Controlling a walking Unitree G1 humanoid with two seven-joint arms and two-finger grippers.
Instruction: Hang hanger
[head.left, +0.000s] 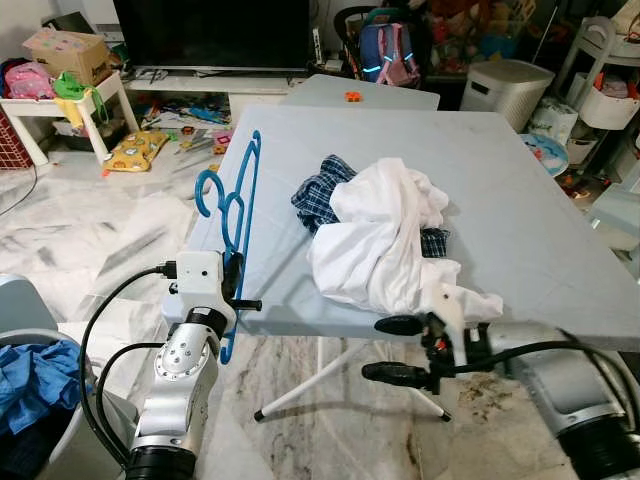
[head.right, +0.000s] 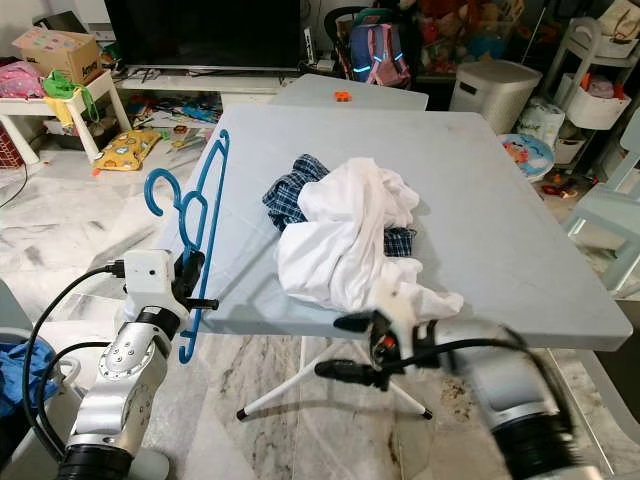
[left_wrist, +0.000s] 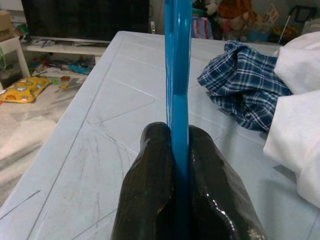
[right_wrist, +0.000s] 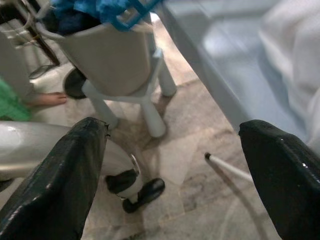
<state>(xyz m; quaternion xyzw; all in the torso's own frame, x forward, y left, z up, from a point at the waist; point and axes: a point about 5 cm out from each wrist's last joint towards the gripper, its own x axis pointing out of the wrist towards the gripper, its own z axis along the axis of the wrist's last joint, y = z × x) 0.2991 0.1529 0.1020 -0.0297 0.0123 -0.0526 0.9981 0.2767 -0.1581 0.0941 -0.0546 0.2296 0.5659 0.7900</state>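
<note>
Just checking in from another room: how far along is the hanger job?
Done: the left gripper has its jaws shut on the blue hanger at the table edge. In hand: the right gripper is open just below the white shirt. Left: nothing is on the hanger yet.

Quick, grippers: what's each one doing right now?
Left gripper: shut on the blue hanger.
Right gripper: open, holding nothing.

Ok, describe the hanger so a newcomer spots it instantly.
Start at the big pale blue table and go to its left edge. There the left gripper pinches the hanger, thin bright blue plastic with a hook, unlike the soft white and plaid clothes piled mid-table.
</note>
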